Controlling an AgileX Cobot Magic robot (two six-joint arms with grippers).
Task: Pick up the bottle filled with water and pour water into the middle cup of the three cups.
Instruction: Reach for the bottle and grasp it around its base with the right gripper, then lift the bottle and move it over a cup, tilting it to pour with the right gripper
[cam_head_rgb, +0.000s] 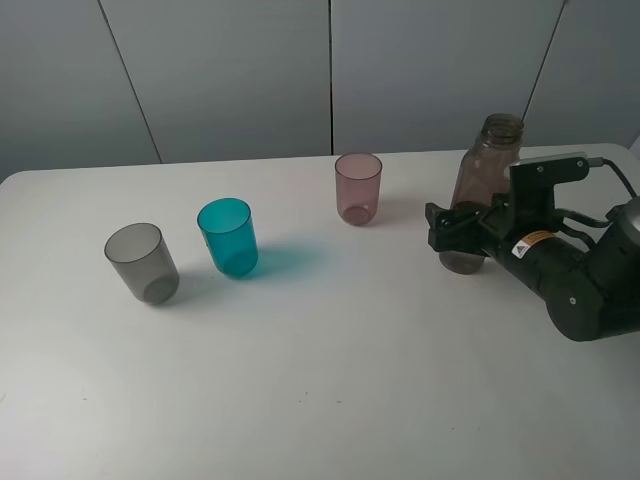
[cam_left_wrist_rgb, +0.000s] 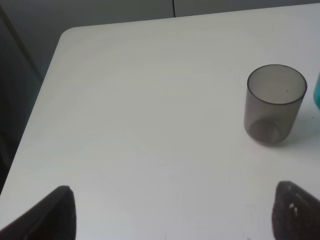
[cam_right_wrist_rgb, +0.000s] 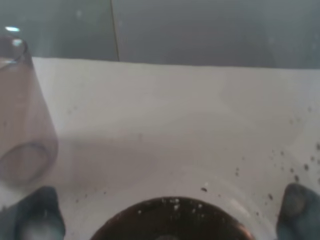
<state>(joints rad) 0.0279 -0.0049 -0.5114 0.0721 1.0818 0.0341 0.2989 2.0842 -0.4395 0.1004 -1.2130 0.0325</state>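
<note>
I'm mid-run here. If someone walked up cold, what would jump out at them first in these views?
The bright teal cup draws the eye first, standing between a grey cup on its left and a pinkish cup farther back on its right. Next comes the tall smoky bottle at the right side, uncapped and upright, with the right gripper open around its lower part.
</note>
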